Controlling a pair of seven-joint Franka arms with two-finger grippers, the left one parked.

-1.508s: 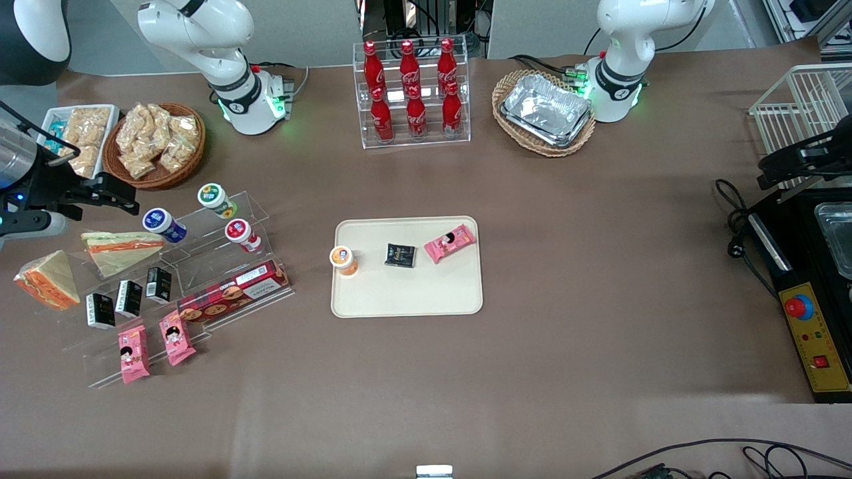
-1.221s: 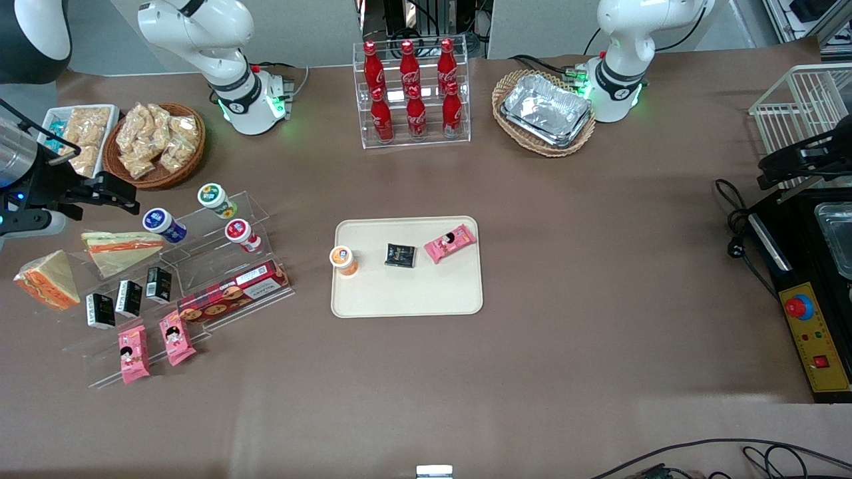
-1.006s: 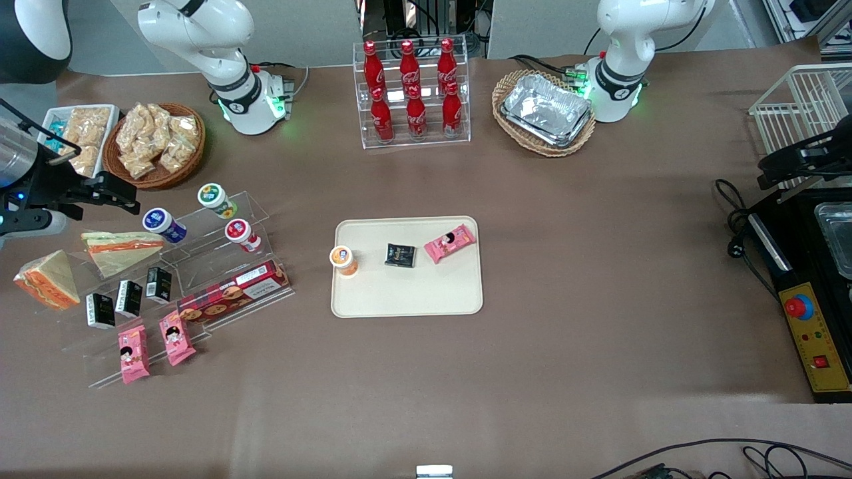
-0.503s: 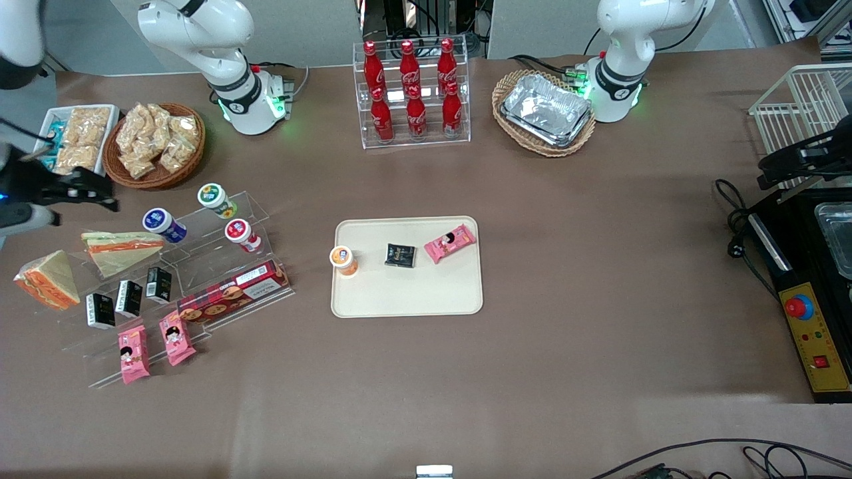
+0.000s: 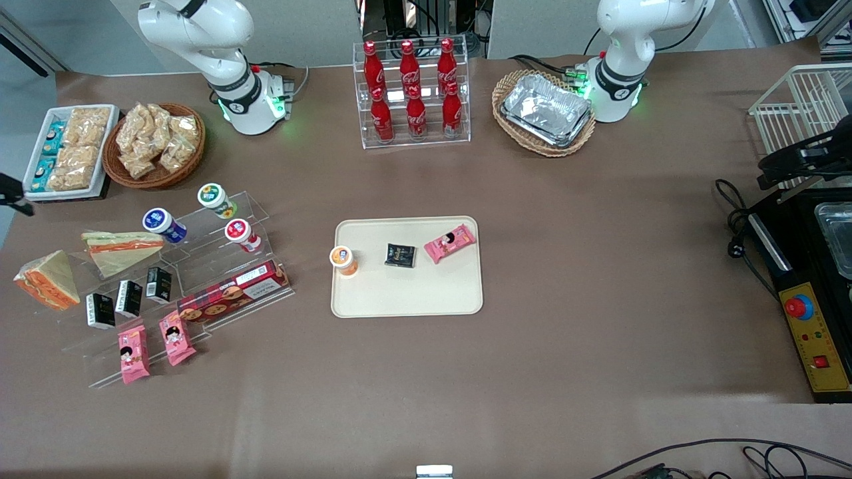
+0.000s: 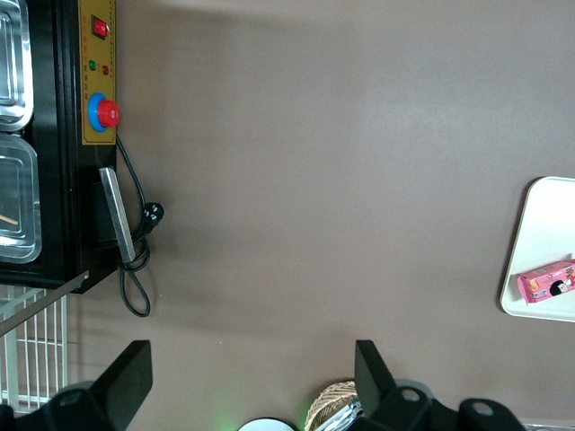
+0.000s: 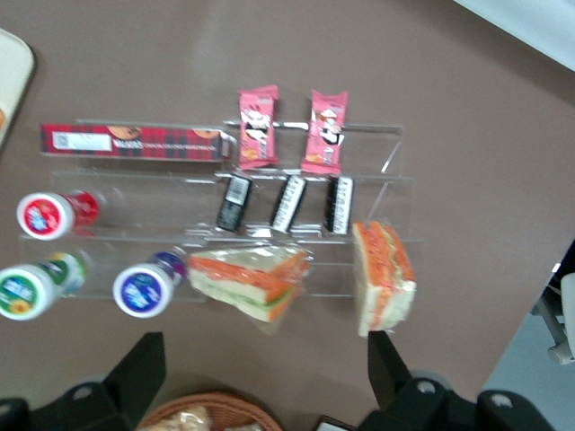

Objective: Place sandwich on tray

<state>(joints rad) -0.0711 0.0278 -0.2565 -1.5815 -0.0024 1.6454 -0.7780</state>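
The gripper (image 7: pixel 262 348) hangs high off to the side of the acrylic display stand (image 5: pixel 206 256) at the working arm's end of the table, jaws spread wide and holding nothing, a stance suited to straddling a wedge. The sandwich (image 5: pixel 43 279) stands at the stand's outer end, beside the longer wedge (image 5: pixel 120 249), well apart from the tray (image 5: pixel 406 309). Judged status: pickup not yet made.

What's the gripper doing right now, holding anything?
Gripper: open and empty, raised off to the side of the display stand, with the sandwich untouched, not yet on the tray.
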